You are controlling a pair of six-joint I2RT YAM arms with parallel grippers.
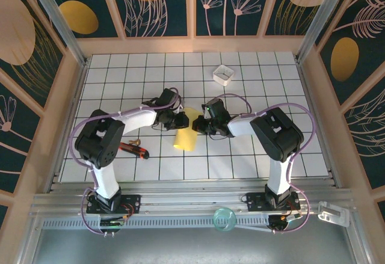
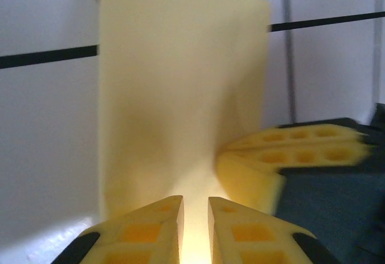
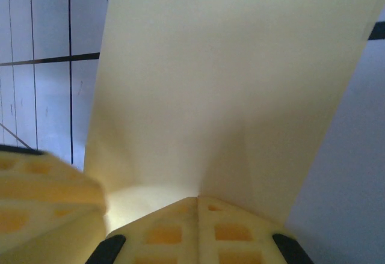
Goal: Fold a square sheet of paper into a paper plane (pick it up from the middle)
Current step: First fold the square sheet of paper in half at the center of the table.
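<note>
square sheet of paper (image 1: 185, 136) mid-table between your grippers, near edge curled. right gripper (image 3: 197, 201) pinches one edge, pads pressed together. left gripper (image 2: 195, 207) narrowly parted, over the sheet's surface. you have open tiles (image 1: 252, 156) around; white box (image 1: 224, 74) well beyond, red tool (image 1: 133, 150) near-left.
</note>
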